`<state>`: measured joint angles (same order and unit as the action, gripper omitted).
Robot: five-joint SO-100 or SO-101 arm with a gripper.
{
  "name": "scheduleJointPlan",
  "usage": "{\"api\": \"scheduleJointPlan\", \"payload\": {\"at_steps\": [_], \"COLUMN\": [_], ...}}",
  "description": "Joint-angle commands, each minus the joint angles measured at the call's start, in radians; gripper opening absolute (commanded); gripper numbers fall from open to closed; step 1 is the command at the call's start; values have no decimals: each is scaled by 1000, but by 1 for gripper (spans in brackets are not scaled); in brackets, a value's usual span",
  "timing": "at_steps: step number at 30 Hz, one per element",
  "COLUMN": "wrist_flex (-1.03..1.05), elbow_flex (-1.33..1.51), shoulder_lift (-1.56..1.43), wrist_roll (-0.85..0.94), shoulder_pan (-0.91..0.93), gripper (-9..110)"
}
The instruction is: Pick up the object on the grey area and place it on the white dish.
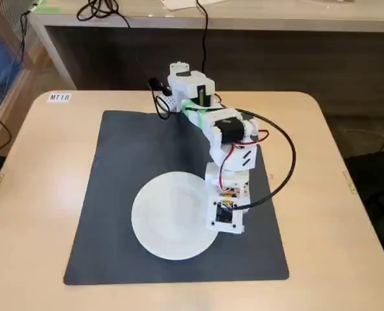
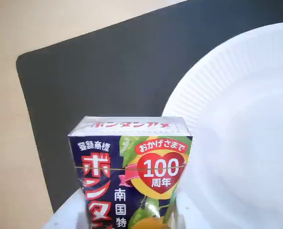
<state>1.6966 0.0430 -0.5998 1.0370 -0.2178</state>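
Note:
The object (image 2: 131, 162) is a small box with a dark printed face, red lettering and a yellow-orange fruit picture. It stands upright between my gripper's white fingers (image 2: 67, 217) at the bottom of the wrist view. My gripper (image 2: 129, 222) is shut on it, over the grey mat (image 2: 108, 71) right beside the white dish's (image 2: 236, 143) rim. In the fixed view my gripper (image 1: 227, 223) hangs over the right edge of the white dish (image 1: 172, 217), which lies on the grey mat (image 1: 133, 155). The box is hidden under the wrist there.
The arm's base (image 1: 188, 84) stands at the mat's back edge, with a black cable (image 1: 289, 155) looping to the right. A small label (image 1: 59, 97) is stuck on the beige tabletop (image 1: 43, 168) at the back left. A shelf runs behind the table.

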Motion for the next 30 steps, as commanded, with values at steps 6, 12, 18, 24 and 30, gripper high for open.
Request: {"api": "scheduleJointPlan", "payload": {"at_steps": [6, 12, 18, 24, 30], "wrist_flex": [5, 5, 5, 5, 5], "elbow_flex": [15, 115, 198, 245, 285], "shoulder_lift": [-141, -155, -144, -75, -14], "wrist_roll": [-54, -98, -112, -114, -109], "shoulder_pan": [187, 258, 272, 272, 272], "gripper": [15, 14, 13, 11, 14]}}
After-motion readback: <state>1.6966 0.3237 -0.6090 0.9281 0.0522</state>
